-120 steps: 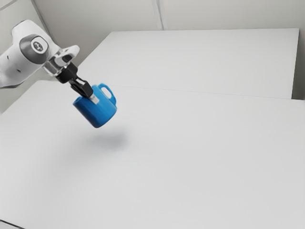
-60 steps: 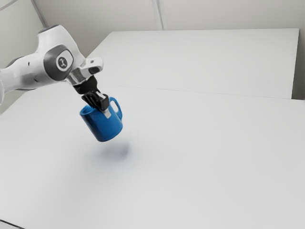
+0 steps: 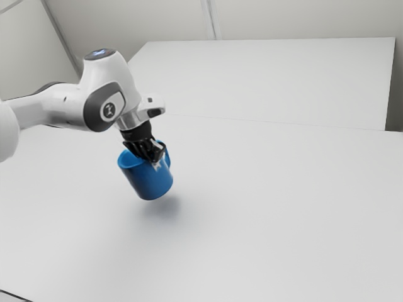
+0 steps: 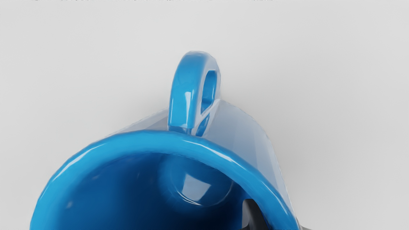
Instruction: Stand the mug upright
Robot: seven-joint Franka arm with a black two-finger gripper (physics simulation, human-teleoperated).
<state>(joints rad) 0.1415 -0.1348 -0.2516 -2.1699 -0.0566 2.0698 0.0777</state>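
In the exterior view the blue mug (image 3: 151,181) hangs above the table, tilted, its opening up and toward the exterior view's left. My gripper (image 3: 155,161) holds it by the wall at the rim, shut on that wall. From the wrist view, one dark finger of the gripper (image 4: 277,220) is inside the mug (image 4: 153,140) against the wall; the other is mostly hidden outside it. The handle (image 4: 185,86) stands out from the mug's side, away from the hand. The mug's inner bottom is visible and looks bare.
The white table (image 3: 264,214) spreads below the mug, whose shadow (image 3: 165,209) lies just beneath it. Farther back is another pale flat surface (image 3: 271,75). A dark line (image 3: 16,296) crosses the near left corner of the exterior view.
The arm has carried the mug toward the exterior view's right and downward. The hand has swung to a steeper angle, and the mug leans less than before, closer to its shadow.
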